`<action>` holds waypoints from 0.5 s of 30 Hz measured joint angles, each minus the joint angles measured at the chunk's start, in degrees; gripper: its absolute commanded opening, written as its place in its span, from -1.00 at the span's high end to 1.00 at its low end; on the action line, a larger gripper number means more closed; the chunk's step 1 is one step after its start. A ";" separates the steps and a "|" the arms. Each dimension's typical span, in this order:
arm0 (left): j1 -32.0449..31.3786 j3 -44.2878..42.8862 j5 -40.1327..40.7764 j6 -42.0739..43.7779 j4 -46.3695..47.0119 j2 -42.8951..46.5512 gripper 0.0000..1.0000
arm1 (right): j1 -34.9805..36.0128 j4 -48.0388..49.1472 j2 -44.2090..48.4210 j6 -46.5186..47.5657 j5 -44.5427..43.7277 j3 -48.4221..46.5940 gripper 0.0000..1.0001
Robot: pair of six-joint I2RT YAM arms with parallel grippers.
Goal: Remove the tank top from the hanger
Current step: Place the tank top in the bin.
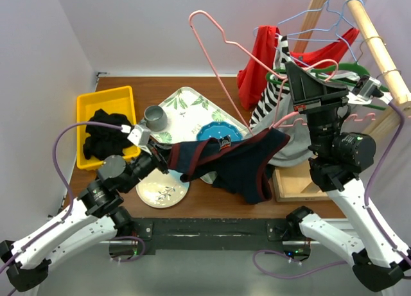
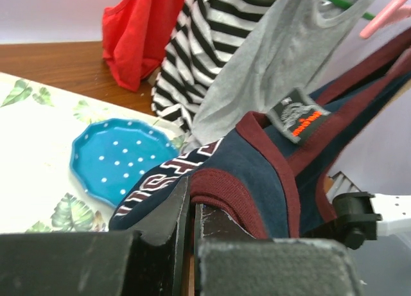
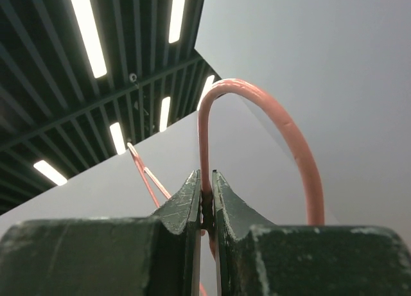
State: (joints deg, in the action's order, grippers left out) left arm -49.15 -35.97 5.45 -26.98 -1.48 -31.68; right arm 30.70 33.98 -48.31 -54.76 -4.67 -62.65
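The navy tank top (image 1: 237, 161) with maroon trim is stretched across the table's middle. My left gripper (image 1: 168, 156) is shut on its left end; the left wrist view shows the maroon hem (image 2: 257, 174) pinched in the left gripper (image 2: 191, 203). The cloth's right end reaches the low corner of the pink wire hanger (image 1: 221, 52), which slants up to the left. My right gripper (image 1: 288, 65) points upward and is shut on that hanger's hook. In the right wrist view the pink hook (image 3: 282, 126) curves over the shut right gripper (image 3: 205, 180).
At the right, a wooden rack (image 1: 379, 45) carries red (image 1: 257, 58), striped (image 1: 270, 97) and grey garments on other hangers. A yellow bin (image 1: 87, 106) with black cloth sits at the left. A floral tray (image 1: 186, 100), blue plate (image 1: 215, 132) and white plate (image 1: 160, 190) lie partly under the tank top; a grey cup stands clear of it.
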 measured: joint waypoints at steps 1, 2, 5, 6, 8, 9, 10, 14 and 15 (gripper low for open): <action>0.00 0.13 0.55 -0.04 -0.46 -0.13 1.00 | 0.00 0.04 0.17 0.02 0.37 0.22 1.00; 0.00 0.13 1.27 -0.07 -1.25 -0.35 1.00 | 0.00 0.00 0.63 0.04 0.87 0.33 1.00; 0.00 -0.76 4.04 -0.04 -4.74 -1.42 1.00 | 0.04 -1.18 1.53 1.57 1.86 0.09 1.00; 0.00 -1.49 4.94 -0.02 -6.36 -2.03 1.00 | 0.04 -2.97 1.86 2.69 2.43 -0.37 1.00; 0.00 -3.04 5.73 0.13 -8.63 -3.04 1.00 | 0.04 -6.40 2.34 4.94 3.87 -1.53 1.00; 0.00 -3.56 5.77 0.17 -9.33 -3.21 1.00 | 0.04 -8.02 2.69 6.01 4.66 -1.99 1.00; 0.00 -3.85 5.62 0.22 -9.84 -3.04 1.00 | 0.04 -9.25 3.06 6.84 5.51 -2.10 1.00; 0.02 -4.02 3.52 0.63 -9.77 -0.81 1.00 | 0.04 -13.44 4.46 10.03 8.09 -2.10 1.00; 0.00 -4.11 2.75 0.66 -9.77 -0.35 1.00 | 0.04 -14.05 4.48 10.75 8.63 -2.10 1.00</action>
State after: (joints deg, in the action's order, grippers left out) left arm -49.15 -40.07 8.21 -26.33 -11.25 -32.03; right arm 30.74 19.92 -43.83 -44.01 3.97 -64.75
